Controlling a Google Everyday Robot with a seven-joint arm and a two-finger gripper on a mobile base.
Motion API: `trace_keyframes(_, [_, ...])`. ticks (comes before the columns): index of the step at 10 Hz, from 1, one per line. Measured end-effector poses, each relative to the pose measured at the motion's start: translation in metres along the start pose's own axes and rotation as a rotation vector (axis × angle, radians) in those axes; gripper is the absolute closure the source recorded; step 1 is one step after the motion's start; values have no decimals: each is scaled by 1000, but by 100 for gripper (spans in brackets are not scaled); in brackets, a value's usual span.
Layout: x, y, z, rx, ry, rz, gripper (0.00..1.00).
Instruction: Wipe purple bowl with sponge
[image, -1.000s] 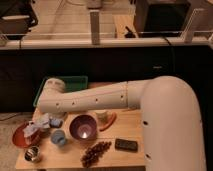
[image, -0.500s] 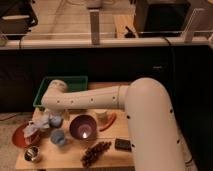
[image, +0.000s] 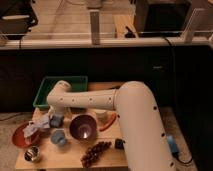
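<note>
The purple bowl (image: 82, 127) stands upright near the middle of the wooden table (image: 70, 161). My white arm reaches from the lower right across the table to an elbow over the green tray. From there my gripper (image: 55, 118) hangs down just left of the bowl, at a small blue-grey block (image: 56, 120) that may be the sponge. I cannot tell whether the gripper holds it. The gripper is beside the bowl, not in it.
A green tray (image: 50, 85) sits at the table's back. A red plate (image: 19, 138) with a crumpled cloth (image: 37, 128) lies at the left. A blue cup (image: 59, 138), a metal cup (image: 32, 154), grapes (image: 95, 151), a red pepper (image: 108, 123) and a dark block (image: 119, 144) surround the bowl.
The thick rear part of my arm has swung left and farther from the camera. The gripper end stays left of the purple bowl. The table objects have not moved.
</note>
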Motion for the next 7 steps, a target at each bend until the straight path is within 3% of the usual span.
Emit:
trace_keyframes(2, [2, 4, 4, -17, -7, 6, 33])
trace_keyframes(7, [3, 9, 12, -85, -1, 43, 85])
